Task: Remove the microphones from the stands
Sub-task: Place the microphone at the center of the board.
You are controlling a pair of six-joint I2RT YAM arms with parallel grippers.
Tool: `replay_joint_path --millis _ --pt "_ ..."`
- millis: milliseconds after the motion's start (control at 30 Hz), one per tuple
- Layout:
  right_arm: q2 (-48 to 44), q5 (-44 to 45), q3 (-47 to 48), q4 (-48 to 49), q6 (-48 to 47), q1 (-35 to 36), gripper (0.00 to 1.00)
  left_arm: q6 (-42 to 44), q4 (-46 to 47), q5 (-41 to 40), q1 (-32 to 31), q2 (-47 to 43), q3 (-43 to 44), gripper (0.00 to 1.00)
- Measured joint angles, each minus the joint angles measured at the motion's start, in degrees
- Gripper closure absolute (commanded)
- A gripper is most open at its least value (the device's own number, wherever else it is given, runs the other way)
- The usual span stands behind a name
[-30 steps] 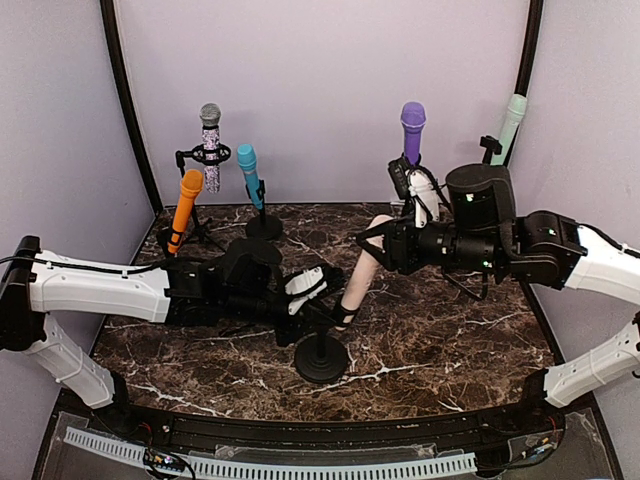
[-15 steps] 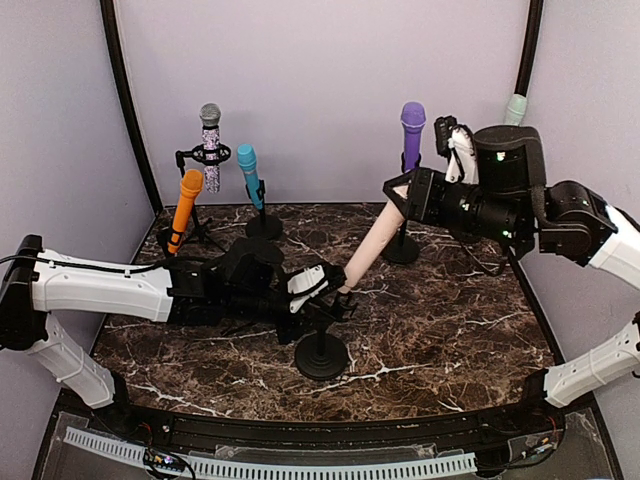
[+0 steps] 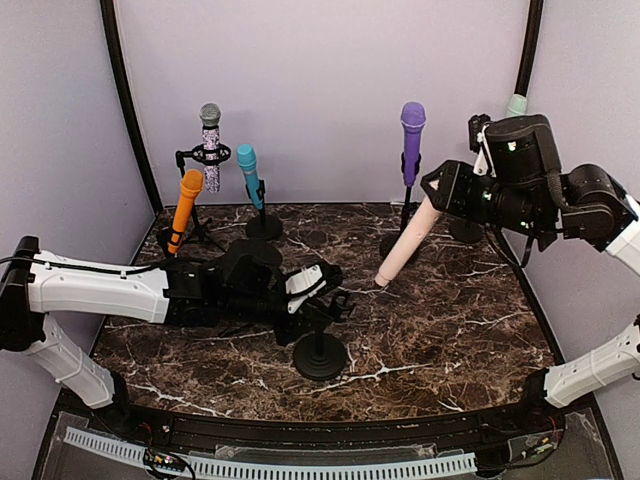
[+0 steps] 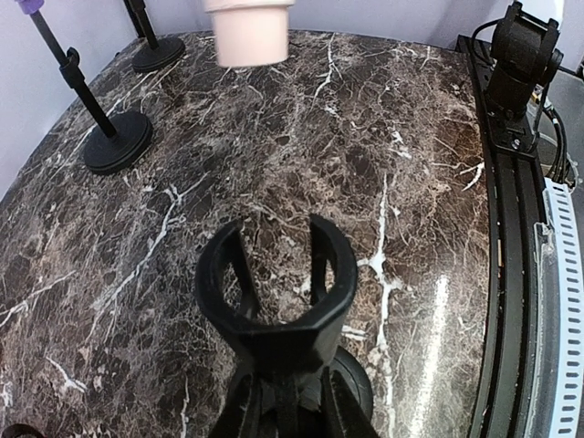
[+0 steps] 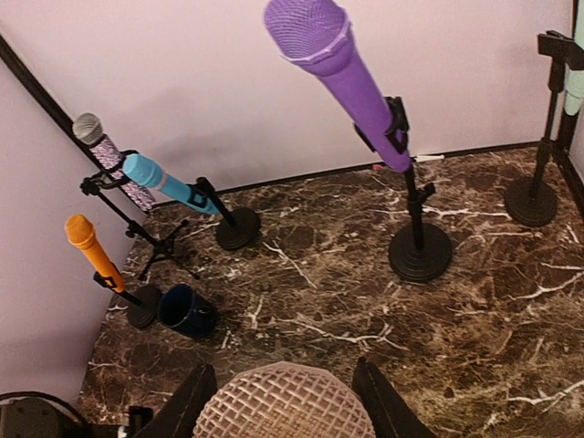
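My right gripper (image 3: 441, 196) is shut on the head of a pale pink microphone (image 3: 405, 245) and holds it tilted in the air. Its tail end hangs above the marble, to the right of the stand and apart from it. In the right wrist view the mesh head (image 5: 283, 406) sits between my fingers (image 5: 187, 401). The black stand (image 3: 320, 357) is at front centre, and its clip ring (image 4: 274, 292) is empty. My left gripper (image 3: 322, 305) is shut on the stand's stem just below the clip. The microphone's tail (image 4: 248, 32) shows at the top of the left wrist view.
Other microphones stand on stands along the back: purple (image 3: 412, 125), teal (image 3: 248, 170), orange (image 3: 185, 205), glittery silver (image 3: 210, 145) and mint (image 3: 513, 105). A dark blue cup (image 5: 187, 310) sits by the orange one. The black front rail (image 4: 511, 210) edges the table.
My right gripper has pulled the pink microphone up and to the right, out of the stand's clip. My left gripper has stayed on the stand.
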Motion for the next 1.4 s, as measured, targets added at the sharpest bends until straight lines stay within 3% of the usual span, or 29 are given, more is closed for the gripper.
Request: replay_joint_path --millis 200,400,567,800,967,1400 --pt "-0.07 -3.56 -0.17 -10.19 0.61 -10.29 0.88 -4.24 -3.67 -1.86 1.09 -2.84 -1.09 1.0" --pt "0.17 -14.67 -7.63 -15.91 -1.2 -19.45 0.87 -11.54 -7.23 -5.22 3.21 -8.79 -4.92 1.0" --pt "2.82 -20.76 -11.67 -18.27 -2.6 -22.99 0.87 -16.94 -11.41 -7.52 6.38 -14.43 -7.61 1.0" --pt "8.5 -21.2 -12.46 -21.07 -3.56 -23.69 0.84 -20.33 -15.32 -8.41 8.83 -17.73 -8.37 1.0" --pt "11.1 -20.85 -15.8 -20.57 -4.28 -25.4 0.81 -21.07 -15.23 -8.46 9.25 -17.59 -8.35 1.0" --pt "13.42 -25.03 -30.27 -7.43 -7.96 -36.48 0.57 -22.49 -14.19 -8.46 9.62 -17.18 -8.33 1.0"
